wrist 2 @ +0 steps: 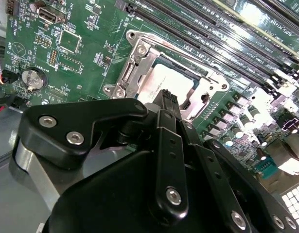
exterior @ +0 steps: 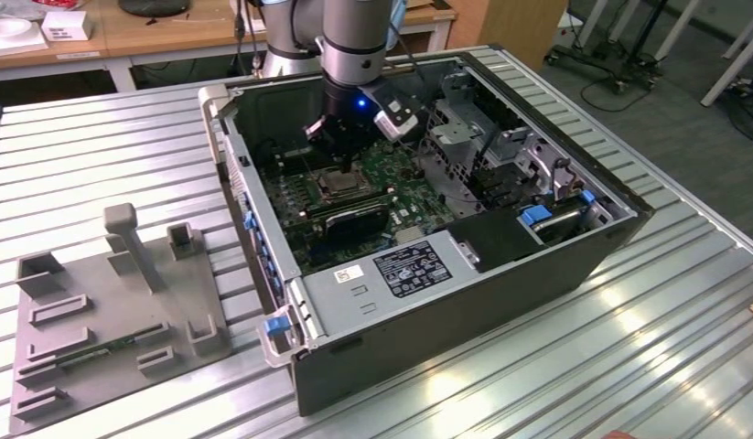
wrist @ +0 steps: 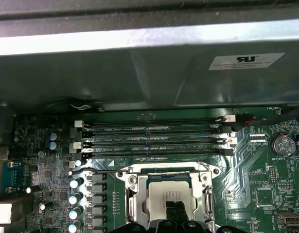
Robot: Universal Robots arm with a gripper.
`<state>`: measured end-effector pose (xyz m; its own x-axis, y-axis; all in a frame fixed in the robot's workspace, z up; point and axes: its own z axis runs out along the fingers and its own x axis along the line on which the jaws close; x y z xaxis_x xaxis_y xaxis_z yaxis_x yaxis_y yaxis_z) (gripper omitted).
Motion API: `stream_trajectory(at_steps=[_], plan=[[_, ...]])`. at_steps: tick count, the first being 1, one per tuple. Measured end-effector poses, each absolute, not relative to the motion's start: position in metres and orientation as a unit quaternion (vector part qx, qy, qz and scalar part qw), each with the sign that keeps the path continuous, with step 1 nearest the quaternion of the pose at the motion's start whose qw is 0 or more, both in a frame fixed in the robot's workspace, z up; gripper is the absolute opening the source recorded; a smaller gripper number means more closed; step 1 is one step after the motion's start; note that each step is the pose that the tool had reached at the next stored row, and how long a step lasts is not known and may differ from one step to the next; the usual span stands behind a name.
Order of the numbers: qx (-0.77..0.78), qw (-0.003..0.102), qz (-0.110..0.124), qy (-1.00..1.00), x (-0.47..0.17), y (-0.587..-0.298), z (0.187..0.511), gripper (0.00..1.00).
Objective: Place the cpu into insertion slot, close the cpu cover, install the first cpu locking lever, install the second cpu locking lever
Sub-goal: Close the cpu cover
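The cpu (wrist: 161,191), a square chip with a silver-grey top, lies flat in the insertion slot (exterior: 331,190) on the green motherboard (exterior: 407,178). The cpu cover (wrist: 133,198), a silvery frame, seems to lie down around the chip, whose top shows through its window; both also appear in the second wrist view: cpu (wrist 2: 158,80), cpu cover (wrist 2: 136,60). My gripper (wrist 2: 167,96) stands straight over the chip, black fingers shut together with nothing between them, tips at or just above the chip's top. A thin wire lever (wrist: 91,169) juts out beside the socket.
The board sits deep in an open black computer case (exterior: 499,302) whose walls ring the arm. Long black memory slots (wrist: 154,138) run beside the socket, and capacitors (wrist: 76,199) line another side. A grey fixture plate (exterior: 108,311) lies on the ribbed table at the exterior view's left.
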<state>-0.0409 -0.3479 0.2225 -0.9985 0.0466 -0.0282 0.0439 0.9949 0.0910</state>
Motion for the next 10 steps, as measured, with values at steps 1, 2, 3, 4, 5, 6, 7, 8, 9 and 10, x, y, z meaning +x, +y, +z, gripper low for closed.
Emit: stream_trajectory(at_steps=[1, 2, 3, 4, 5, 6, 7, 8, 9, 10], plan=[[0.023, 0.015, 0.045, 0.999, -0.042, -0.348, 0.222, 0.10], [0.023, 0.016, 0.045, 0.999, -0.043, -0.348, 0.222, 0.10], [0.022, 0.016, 0.045, 0.999, -0.045, -0.348, 0.222, 0.10], [0.023, 0.017, 0.045, 0.999, -0.048, -0.348, 0.222, 0.10], [0.023, 0.017, 0.045, 0.999, -0.050, -0.348, 0.222, 0.10], [0.022, 0.017, 0.045, 0.999, -0.052, -0.348, 0.222, 0.10], [0.022, 0.017, 0.045, 0.999, -0.053, -0.348, 0.222, 0.10], [0.022, 0.017, 0.045, 0.999, -0.054, -0.348, 0.221, 0.10], [0.022, 0.017, 0.045, 0.999, -0.056, -0.348, 0.221, 0.10], [0.023, 0.017, 0.045, 0.999, -0.057, -0.348, 0.221, 0.10]])
